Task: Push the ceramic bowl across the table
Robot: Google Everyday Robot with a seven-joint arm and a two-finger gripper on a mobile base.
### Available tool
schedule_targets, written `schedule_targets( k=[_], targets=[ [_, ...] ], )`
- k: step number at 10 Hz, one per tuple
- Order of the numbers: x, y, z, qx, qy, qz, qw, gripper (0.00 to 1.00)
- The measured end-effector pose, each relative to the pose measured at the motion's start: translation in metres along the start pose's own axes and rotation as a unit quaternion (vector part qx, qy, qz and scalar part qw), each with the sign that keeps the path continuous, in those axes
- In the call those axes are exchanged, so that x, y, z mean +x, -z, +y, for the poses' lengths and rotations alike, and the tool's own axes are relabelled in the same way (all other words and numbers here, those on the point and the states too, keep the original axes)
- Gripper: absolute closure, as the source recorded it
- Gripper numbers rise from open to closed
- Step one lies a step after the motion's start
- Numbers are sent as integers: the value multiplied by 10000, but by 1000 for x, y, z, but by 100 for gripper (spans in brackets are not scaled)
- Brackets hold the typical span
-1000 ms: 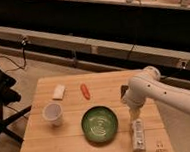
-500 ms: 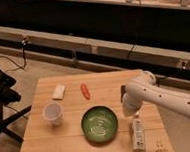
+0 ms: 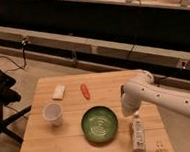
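Note:
The ceramic bowl (image 3: pixel 100 125) is dark green and glossy with pale swirl marks inside. It sits on the light-wood table (image 3: pixel 44 147), front of centre. My white arm reaches in from the right and bends down over the table. My gripper (image 3: pixel 128 112) hangs at its end, just right of the bowl's rim and slightly behind it, low near the tabletop. It is apart from the bowl by a small gap.
A white cup (image 3: pixel 52 113) stands left of the bowl. A pale block (image 3: pixel 59 91) and a red-orange item (image 3: pixel 85 91) lie at the back. A bottle (image 3: pixel 138 133) lies right of the bowl, under my arm. A dark chair (image 3: pixel 0 99) stands at the left.
My arm has shifted slightly down, bringing the gripper closer to the tabletop. The bowl and the other objects have not moved.

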Motion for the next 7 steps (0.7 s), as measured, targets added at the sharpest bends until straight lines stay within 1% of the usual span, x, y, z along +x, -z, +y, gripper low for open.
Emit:
schedule_targets(
  k=[3,5,7],
  targets=[
    [1,10,2,-42,0,28,10000,81],
    [-5,-1,1,-77,58,48,9999,81],
    [-7,-6,0,-83,54,51,9999,81]
  ],
)
